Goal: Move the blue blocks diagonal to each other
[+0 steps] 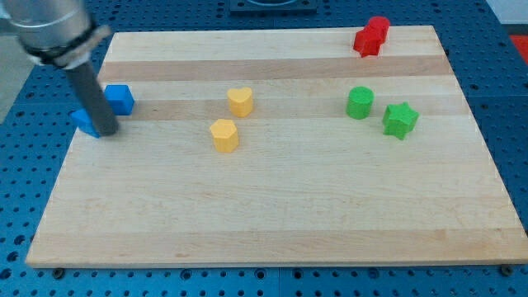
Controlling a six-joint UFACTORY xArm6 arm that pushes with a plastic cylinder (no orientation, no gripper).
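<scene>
A blue cube (120, 98) sits near the board's left edge. A second blue block (83, 121) lies just below and to the left of it, partly hidden behind my rod, so its shape is unclear. My tip (108, 132) rests on the board against the right side of that second blue block and just below the blue cube. The two blue blocks stand diagonal to each other, corner to corner or nearly touching.
A yellow heart block (240, 101) and a yellow hexagon block (223, 134) sit left of centre. A green cylinder (360, 103) and a green star (399, 120) sit at the right. Two red blocks (371, 36) lie at the top right edge of the wooden board (272, 214).
</scene>
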